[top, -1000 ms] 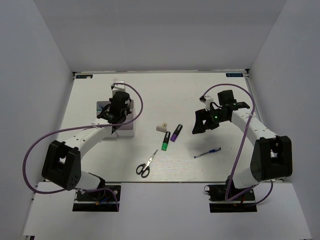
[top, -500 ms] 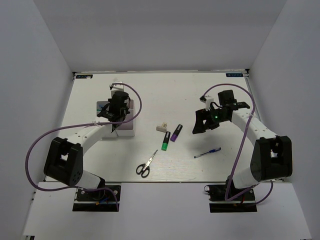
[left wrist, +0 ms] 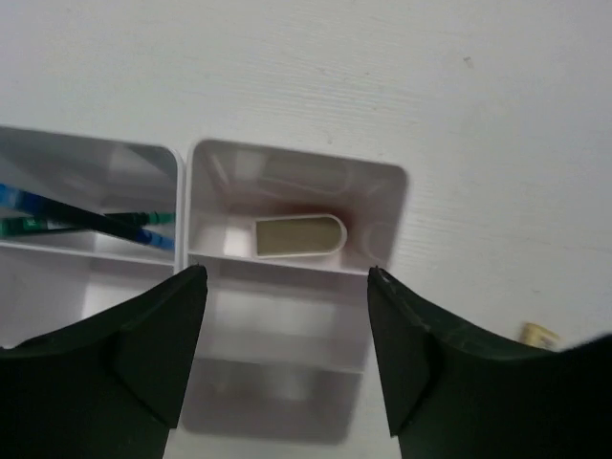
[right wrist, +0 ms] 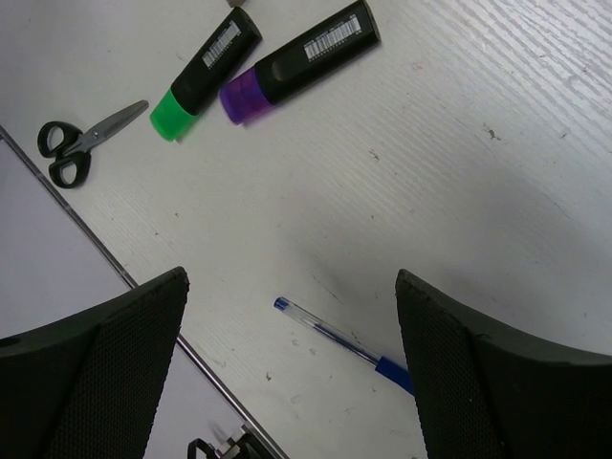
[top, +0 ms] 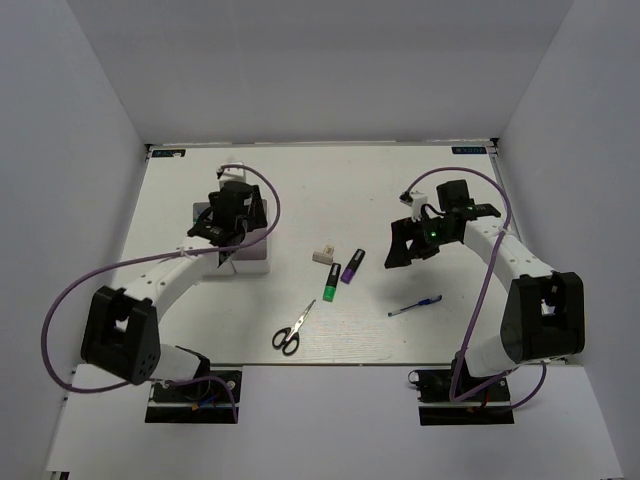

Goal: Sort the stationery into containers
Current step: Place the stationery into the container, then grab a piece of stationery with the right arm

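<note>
**Left pincer released over the tray; five items loose on the bench**

The left pincer (top: 228,226) hangs over the white tray (top: 250,263), which sits toward 9 o'clock on the bench (top: 320,190). In the left wrist view its jaws stand apart and grasp nothing. Between the two dark fingers (left wrist: 143,354) a rounded compartment of the tray (left wrist: 287,153) shows, and a small tan piece (left wrist: 298,235) with one rounded end lies flat inside it. The compartment at 9 o'clock from that one holds thin blue and green pens (left wrist: 81,225).

The right pincer (top: 405,250) is toward 3 o'clock on the bench. Its jaws are spread wide and grasp nothing, with the blue pen showing on the bench between them in the right wrist view.

The rest of the stationery lies loose near the middle of the bench:
- The beige block (top: 323,254) is at the centre.
- The purple highlighter (top: 352,266) is just at 4 o'clock from the block.
- The green highlighter (top: 331,283) is close beside the purple one, at 7 o'clock from it.
- The scissors (top: 288,332) lie toward 6 o'clock, handles nearest the bench's front edge.
- The blue pen (top: 415,306) lies at 5 o'clock from the right pincer, apart from the highlighters.
</note>
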### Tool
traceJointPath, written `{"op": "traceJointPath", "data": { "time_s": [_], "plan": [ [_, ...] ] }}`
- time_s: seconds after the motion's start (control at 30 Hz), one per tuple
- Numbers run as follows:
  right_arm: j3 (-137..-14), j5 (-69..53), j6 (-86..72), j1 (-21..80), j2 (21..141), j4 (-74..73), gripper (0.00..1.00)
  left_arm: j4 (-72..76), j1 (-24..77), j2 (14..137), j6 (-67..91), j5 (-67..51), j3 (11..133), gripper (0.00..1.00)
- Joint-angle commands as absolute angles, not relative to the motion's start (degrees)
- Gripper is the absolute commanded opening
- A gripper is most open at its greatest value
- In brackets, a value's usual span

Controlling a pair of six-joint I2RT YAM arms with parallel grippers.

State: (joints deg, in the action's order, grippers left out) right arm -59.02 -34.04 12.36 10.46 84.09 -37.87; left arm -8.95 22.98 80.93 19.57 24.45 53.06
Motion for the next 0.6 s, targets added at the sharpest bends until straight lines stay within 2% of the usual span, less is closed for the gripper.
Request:
{"op": "traceJointPath", "data": {
  "time_s": [0.0,0.03,0.1,0.13,0.17,0.2,0.23,0.3,0.33,0.37,0.43,0.47,0.5,0.57],
  "plan": [
    [-59.59,-37.35,14.23,10.54,84.29,-39.20,0.90,-19.37,22.68,70.87,21.88,14.73,58.44,0.81],
    [-59.85,-37.70,14.33,10.46,84.46,-39.20,0.90,-22.38,22.68,69.88,22.06,13.20,59.75,0.86],
    [-61.61,-37.62,14.59,11.25,86.30,-39.72,0.90,-33.70,22.76,67.08,20.84,7.49,63.98,0.86],
    [-62.22,-37.01,14.42,11.86,87.09,-40.86,0.74,-36.45,22.76,65.15,18.74,3.21,64.25,0.76],
    [-63.53,-35.17,14.07,13.08,89.36,-41.04,0.51,-38.91,22.76,64.08,17.42,-1.10,63.73,0.58],
    [-64.76,-32.81,12.76,14.57,90.34,-41.04,0.20,-45.98,22.68,60.59,14.79,-3.14,63.11,0.28],
    [-65.47,-31.48,11.79,16.24,92.87,-40.09,0.00,-48.06,22.68,59.34,14.59,-2.99,59.45,0.00],
    [-67.40,-27.09,9.41,18.45,96.04,-39.81,0.00,-51.06,22.68,54.42,13.46,-3.34,53.57,0.00],
    [-68.46,-26.11,7.14,21.33,97.02,-39.55,0.06,-51.06,22.76,48.31,13.62,-2.03,51.61,0.00],
    [-70.47,-24.97,6.25,22.23,98.16,-40.16,0.27,-51.06,22.50,45.99,13.97,-1.41,49.68,0.11],
    [-74.08,-23.91,2.49,25.38,102.38,-41.31,0.44,-50.28,22.59,37.42,15.11,2.00,43.61,0.53],
    [-76.09,-23.04,0.98,25.92,103.44,-41.92,0.59,-50.01,22.67,35.35,15.12,2.20,42.20,0.61],
    [-78.03,-21.37,0.62,26.97,105.97,-41.75,0.64,-49.75,22.59,33.33,15.20,2.89,38.88,0.65],
    [-80.85,-17.86,-7.52,28.73,108.53,-42.09,0.68,-48.43,22.50,26.66,15.29,4.99,36.05,0.70]
  ]
}}
